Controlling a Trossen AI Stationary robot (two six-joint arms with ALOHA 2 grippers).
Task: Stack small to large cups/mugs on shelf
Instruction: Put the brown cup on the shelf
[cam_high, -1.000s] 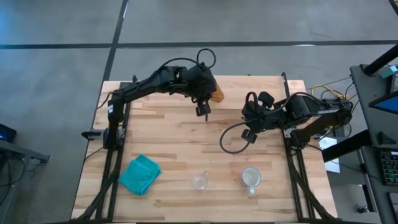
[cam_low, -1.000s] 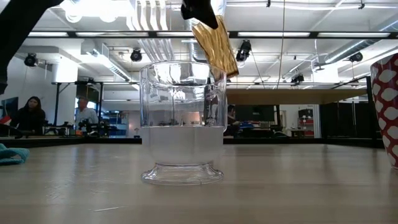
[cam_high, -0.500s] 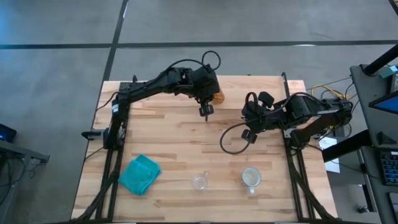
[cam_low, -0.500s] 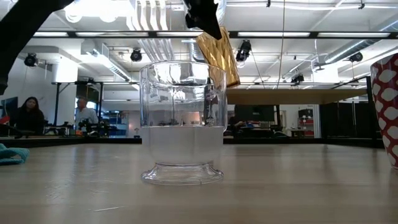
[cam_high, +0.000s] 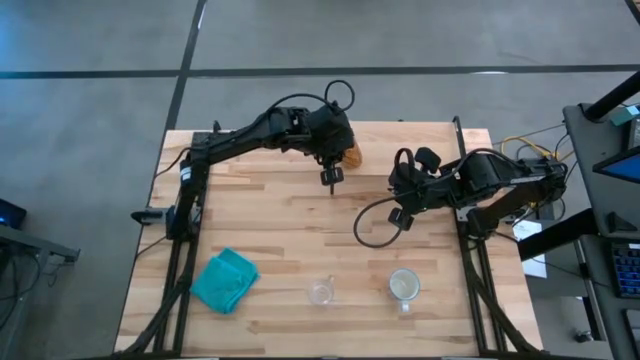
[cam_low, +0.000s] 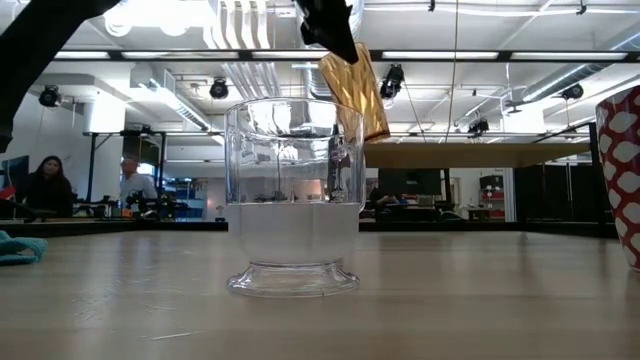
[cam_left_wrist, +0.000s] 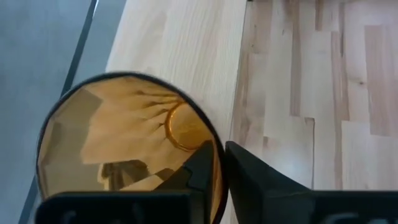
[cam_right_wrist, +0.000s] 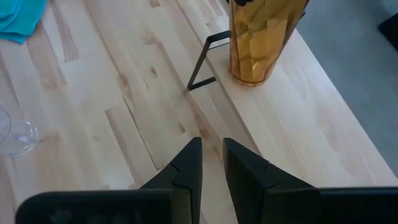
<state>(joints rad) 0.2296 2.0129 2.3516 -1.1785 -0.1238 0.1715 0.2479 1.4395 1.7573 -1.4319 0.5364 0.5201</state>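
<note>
Amber tumbler (cam_right_wrist: 258, 38) on shelf (cam_right_wrist: 292, 134), left pincer (cam_left_wrist: 214, 171) grasping rim; right pincer (cam_right_wrist: 211, 163) nr closed, empty

Place: open robotics lab or workshop hall
Signs: exposed ceiling ducts (cam_low: 240, 40), hanging spotlights (cam_low: 395, 78), grey concrete floor (cam_high: 90, 100), people (cam_low: 45, 185) seated at benches behind

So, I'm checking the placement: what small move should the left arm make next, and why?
Probably open the left gripper and lift away: the amber tumbler appears to rest on its bottom edge on the shelf, still tilted, one finger inside its rim.
</note>
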